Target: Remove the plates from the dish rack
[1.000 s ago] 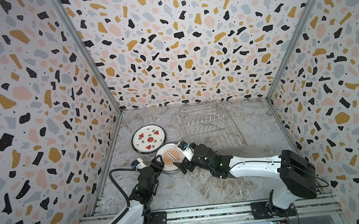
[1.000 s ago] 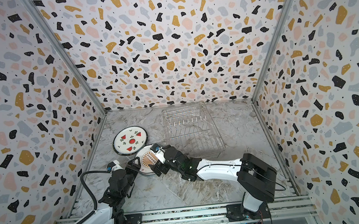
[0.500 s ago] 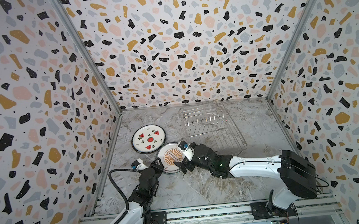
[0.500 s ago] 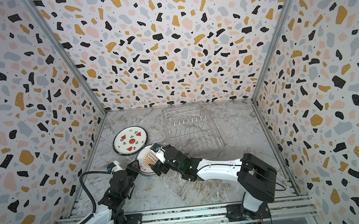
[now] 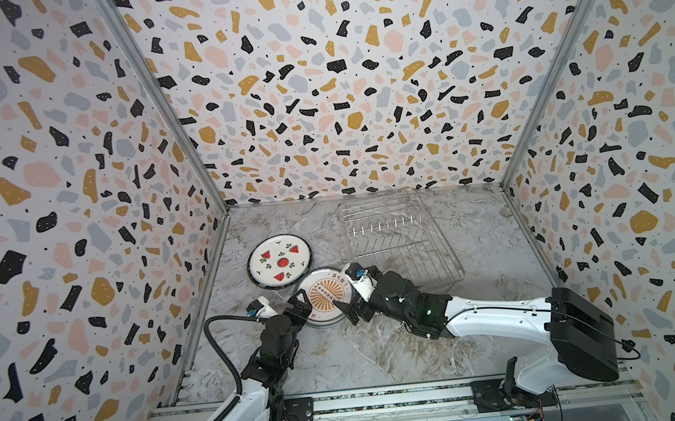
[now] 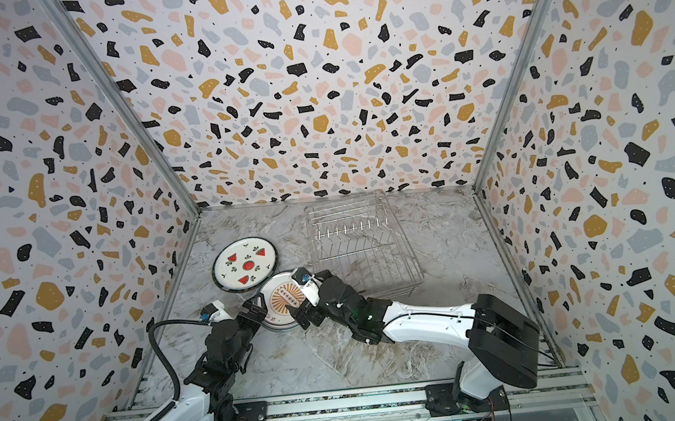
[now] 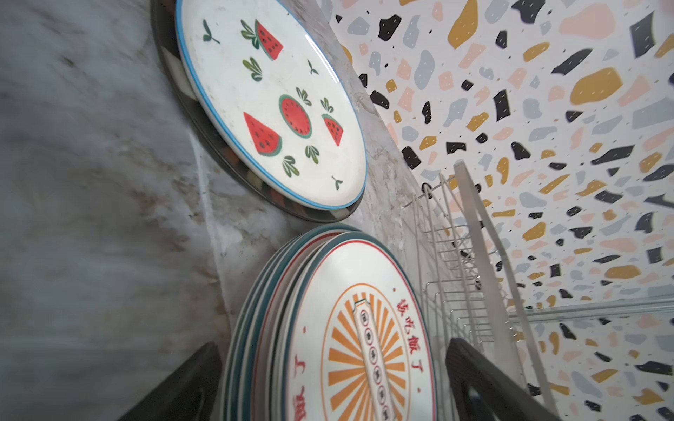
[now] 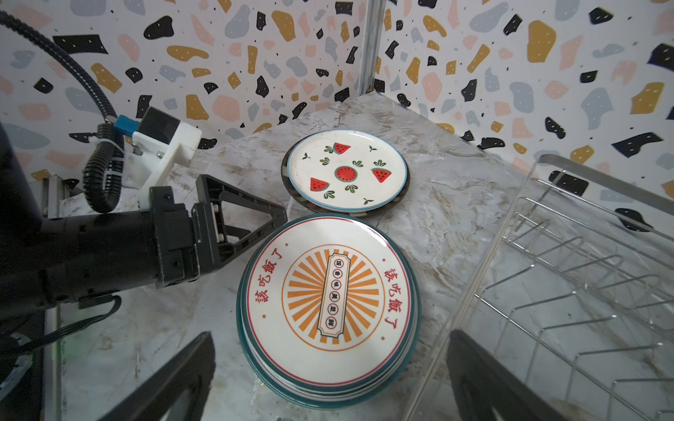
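Several sunburst plates (image 5: 321,297) (image 6: 287,303) lie stacked flat on the marble floor. The watermelon plate (image 5: 280,261) (image 6: 245,265) lies just behind them on a darker, wider plate. The wire dish rack (image 5: 396,237) (image 6: 361,238) at the back holds no plates. My left gripper (image 5: 299,306) (image 7: 332,348) is open, its fingers (image 8: 251,213) straddling the stack's near-left edge without touching it. My right gripper (image 5: 346,302) (image 8: 330,339) is open over the stack's right edge, holding nothing.
The left wall (image 5: 192,282) runs close beside the plates and the left arm. The rack's near corner (image 8: 474,291) sits right next to the right gripper. Bare marble floor (image 5: 382,357) lies in front, up to the rail at the near edge.
The left gripper's jaws stand wider at the stack's edge than before. The right arm has shifted slightly to the right and up; the plates and the rack have not moved.
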### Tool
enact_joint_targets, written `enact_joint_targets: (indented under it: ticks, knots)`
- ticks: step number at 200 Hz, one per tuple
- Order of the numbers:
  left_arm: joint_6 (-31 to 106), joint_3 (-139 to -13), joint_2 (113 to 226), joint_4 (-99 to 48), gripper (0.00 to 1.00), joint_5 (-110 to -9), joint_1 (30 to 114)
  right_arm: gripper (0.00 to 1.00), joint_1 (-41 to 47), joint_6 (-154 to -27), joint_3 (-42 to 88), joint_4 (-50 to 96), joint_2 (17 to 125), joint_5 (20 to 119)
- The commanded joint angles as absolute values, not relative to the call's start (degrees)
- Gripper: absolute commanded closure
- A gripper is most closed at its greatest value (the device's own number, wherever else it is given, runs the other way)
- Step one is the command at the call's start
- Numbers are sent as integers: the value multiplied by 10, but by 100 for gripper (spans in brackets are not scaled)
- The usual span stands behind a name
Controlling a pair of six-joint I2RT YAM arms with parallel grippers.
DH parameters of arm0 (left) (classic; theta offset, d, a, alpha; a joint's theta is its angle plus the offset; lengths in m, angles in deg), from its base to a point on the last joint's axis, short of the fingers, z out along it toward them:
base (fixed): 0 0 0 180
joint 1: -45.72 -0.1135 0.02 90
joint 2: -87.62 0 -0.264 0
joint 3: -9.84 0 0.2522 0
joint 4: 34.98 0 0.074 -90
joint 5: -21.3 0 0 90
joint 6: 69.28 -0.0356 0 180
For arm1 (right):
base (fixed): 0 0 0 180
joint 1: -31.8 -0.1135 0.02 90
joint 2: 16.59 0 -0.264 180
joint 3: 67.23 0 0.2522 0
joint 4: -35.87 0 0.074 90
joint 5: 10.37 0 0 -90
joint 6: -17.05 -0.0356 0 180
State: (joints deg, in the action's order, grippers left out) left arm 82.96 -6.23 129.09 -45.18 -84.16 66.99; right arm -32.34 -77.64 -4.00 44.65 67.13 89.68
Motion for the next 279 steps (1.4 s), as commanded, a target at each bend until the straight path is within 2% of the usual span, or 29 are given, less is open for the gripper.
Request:
enact_joint_targets:
  ticks: [1,23,57,76,99,112,124,133,156,186,196,212,239,279]
  knots:
    - [791,-110,1271,-462,0,-882,672,0,-313,-784,-64,488,602,946]
    - [768,-140,1266,-464,0,-931,672,1,-275,-805,-78,463,543,982]
    - [718,-148,1294,-570,0,-981,672,1,-158,-841,-78,389,474,990]
    - [648,-203,1335,-519,0,-1063,670,0,-69,-864,-71,341,457,1004]
    - [614,-268,1376,-444,0,-1220,667,1,47,-868,-94,344,431,1012]
    - [567,-275,1399,-457,3,-1243,655,0,104,-856,-129,381,423,1051]
    - [559,-284,1408,-431,3,-1279,649,0,153,-829,-163,410,418,1044]
    - [528,-267,1415,-463,4,-1301,646,1,187,-824,-181,417,420,1045]
    - [433,-187,1434,-626,7,-1314,634,1,229,-836,-227,455,445,1082]
    - [384,-141,1468,-703,8,-1300,611,0,248,-788,-309,601,512,1092]
    - [362,-149,1464,-677,10,-1281,606,0,256,-798,-321,625,531,1093]
    - [349,-137,1482,-716,13,-1238,580,0,272,-807,-337,657,553,1048]
    - [344,-138,1531,-749,12,-1234,561,0,278,-756,-385,769,577,936]
    - [324,-123,1620,-862,16,-1180,541,0,278,-757,-425,878,607,897]
